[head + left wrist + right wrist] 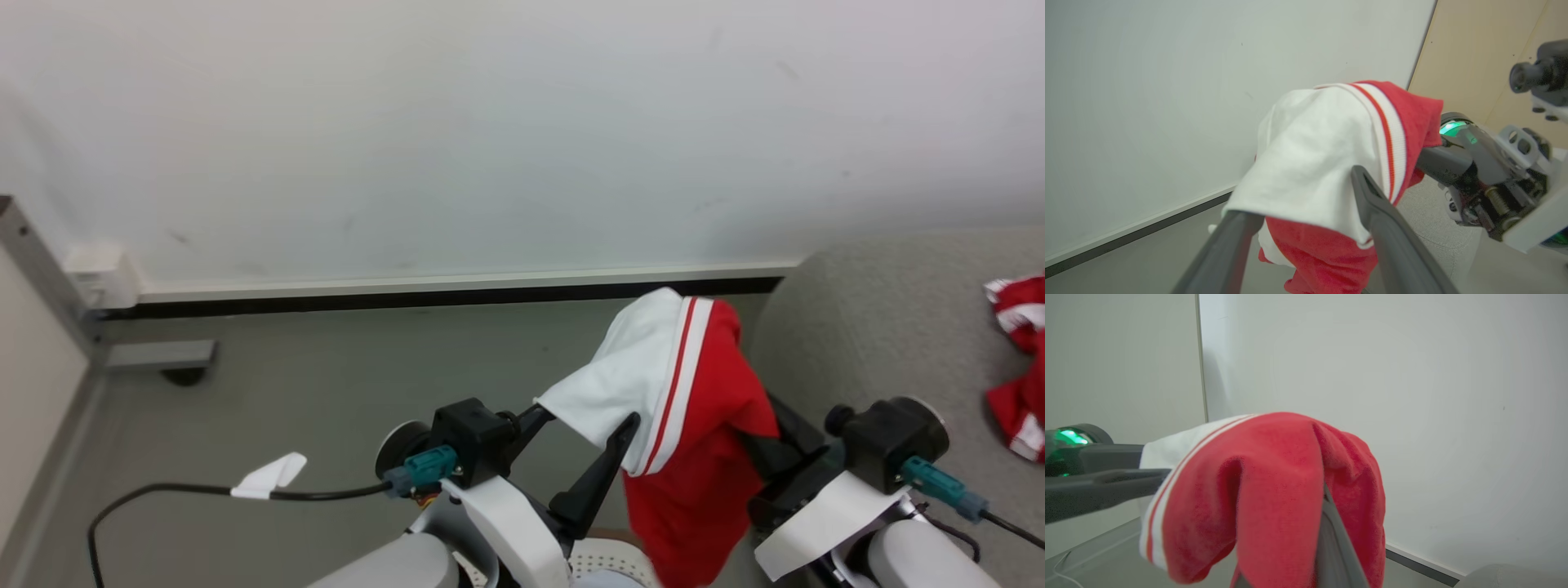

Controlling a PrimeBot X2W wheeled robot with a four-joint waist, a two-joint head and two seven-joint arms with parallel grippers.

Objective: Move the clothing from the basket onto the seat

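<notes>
So my right gripper (780,429) is pinched onto the red clothing (702,392), which hangs in the air above the basket (604,559), down at 6 o'clock in the head view. My left gripper (588,416) is spread wide, with the white part just draped over its fingers. My tip: slide the left out without snagging the fabric, then swing toward 3 o'clock and drop the clothing on the seat (890,327), near the other red piece (1016,367).

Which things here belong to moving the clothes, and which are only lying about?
Job: red garment held up, basket, grey seat, second red garment on the seat.
Lying about: black cable, white tag on it, wall box.
</notes>
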